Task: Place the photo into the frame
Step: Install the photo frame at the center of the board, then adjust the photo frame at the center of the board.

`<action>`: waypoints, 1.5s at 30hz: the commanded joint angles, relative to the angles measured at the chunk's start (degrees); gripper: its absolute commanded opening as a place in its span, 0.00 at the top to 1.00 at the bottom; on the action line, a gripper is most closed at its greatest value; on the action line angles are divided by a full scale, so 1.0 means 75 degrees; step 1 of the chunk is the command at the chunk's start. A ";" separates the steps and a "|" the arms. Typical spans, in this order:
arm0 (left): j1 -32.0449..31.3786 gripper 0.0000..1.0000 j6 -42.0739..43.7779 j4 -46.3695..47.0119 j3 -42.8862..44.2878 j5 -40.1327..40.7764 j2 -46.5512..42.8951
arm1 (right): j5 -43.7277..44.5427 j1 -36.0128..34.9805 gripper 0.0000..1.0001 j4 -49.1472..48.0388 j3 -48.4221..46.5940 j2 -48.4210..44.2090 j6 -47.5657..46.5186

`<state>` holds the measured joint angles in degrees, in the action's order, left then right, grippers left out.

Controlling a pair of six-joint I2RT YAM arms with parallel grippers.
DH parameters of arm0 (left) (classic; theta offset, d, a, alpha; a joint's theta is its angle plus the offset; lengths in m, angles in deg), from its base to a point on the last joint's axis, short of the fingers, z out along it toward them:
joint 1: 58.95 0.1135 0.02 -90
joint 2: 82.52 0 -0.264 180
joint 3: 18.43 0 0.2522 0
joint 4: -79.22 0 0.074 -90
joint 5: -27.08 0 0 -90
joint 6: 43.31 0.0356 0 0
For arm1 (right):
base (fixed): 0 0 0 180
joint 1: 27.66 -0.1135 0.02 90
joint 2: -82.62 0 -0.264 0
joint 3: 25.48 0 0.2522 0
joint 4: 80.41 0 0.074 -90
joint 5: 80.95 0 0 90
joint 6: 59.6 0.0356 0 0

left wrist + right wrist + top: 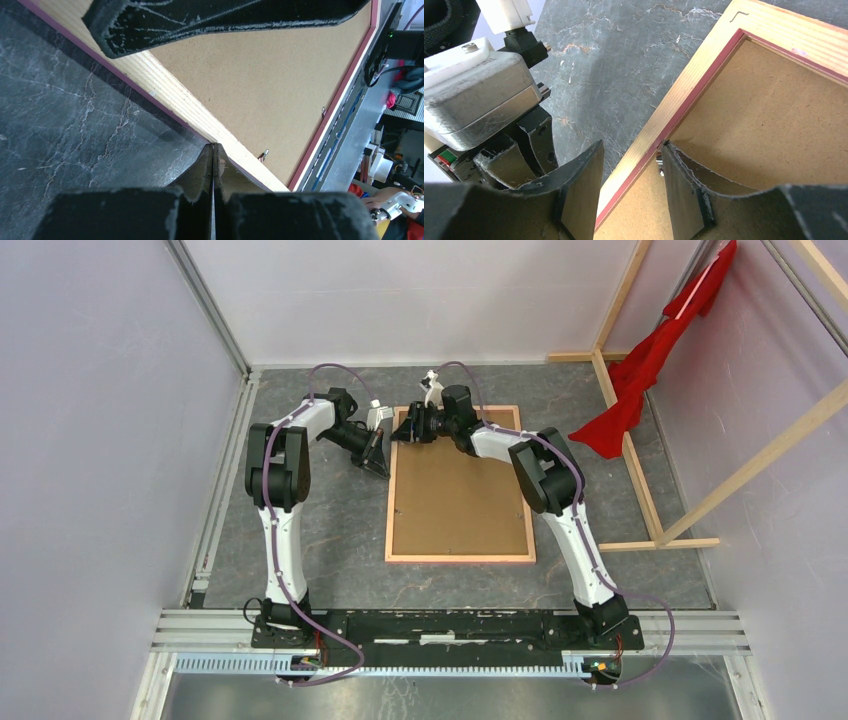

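The frame [391, 515] lies back up on the dark table, its tan wood rail showing with a pink edge. The photo [460, 490] sits inside it with only its brown hardboard back showing; the print side is hidden. My left gripper [379, 460] is shut and empty, its tips [213, 147] against the outer edge of the frame's left rail [170, 90]. My right gripper [405, 430] is open near the far left corner. Its fingers [584, 185] straddle the left rail [704, 65], one outside on the table, one over the hardboard [764, 115] beside a small metal tab [659, 162].
A red cloth [640, 370] hangs on bare wooden beams [640, 475] at the right. Pale enclosure walls stand on the left, back and right. An aluminium rail [450, 625] carrying the arm bases runs along the near edge. More metal tabs [265, 152] sit on the hardboard.
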<state>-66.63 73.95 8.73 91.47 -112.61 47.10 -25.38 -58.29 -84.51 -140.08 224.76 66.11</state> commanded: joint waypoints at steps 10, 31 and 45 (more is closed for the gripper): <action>-0.0101 0.98 0.0396 -0.0115 0.0051 0.0397 0.0157 | -0.1251 -0.0146 0.47 0.1273 -0.0555 0.0525 -0.0299; 0.0241 0.97 0.1313 -0.0517 -0.0673 0.0878 -0.1005 | 0.3664 0.1243 0.07 0.1850 0.2936 -0.4471 -0.1730; -0.0739 0.96 0.2159 0.0840 -0.3481 0.2379 -0.2608 | 0.4808 0.2305 0.02 0.0789 0.6962 -0.6245 -0.0941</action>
<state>-69.93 85.05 10.74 68.76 -99.98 31.69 13.33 -42.49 -73.45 -89.67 177.23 56.21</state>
